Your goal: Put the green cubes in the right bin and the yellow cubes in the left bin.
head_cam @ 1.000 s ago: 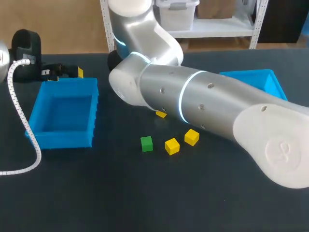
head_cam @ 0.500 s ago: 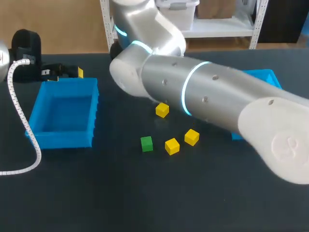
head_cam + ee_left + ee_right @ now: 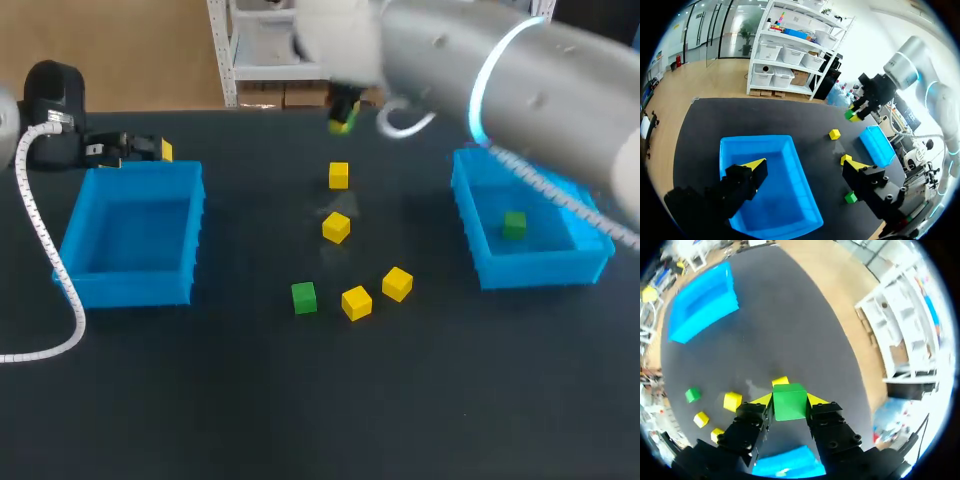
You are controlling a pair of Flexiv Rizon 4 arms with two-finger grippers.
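My right gripper (image 3: 789, 402) is shut on a green cube (image 3: 789, 401) and hangs above the table's far middle (image 3: 343, 112). Below it lie several yellow cubes (image 3: 339, 175) (image 3: 336, 227) (image 3: 356, 302) (image 3: 397, 283) and one green cube (image 3: 304, 297). Another green cube (image 3: 514, 224) rests inside the right blue bin (image 3: 478, 250). The left blue bin (image 3: 70, 232) holds nothing. My left gripper (image 3: 805, 166) stands open over that bin's far side, with nothing between its fingers.
A white coiled cable (image 3: 40, 250) runs down the table's left side past the left bin. Dark open tabletop (image 3: 300, 400) stretches in front of the cubes and between the two bins.
My right arm has risen and swung back from over the table's middle, carrying the green cube. That uncovered the far yellow cubes and the right bin. The left arm is unmoved.
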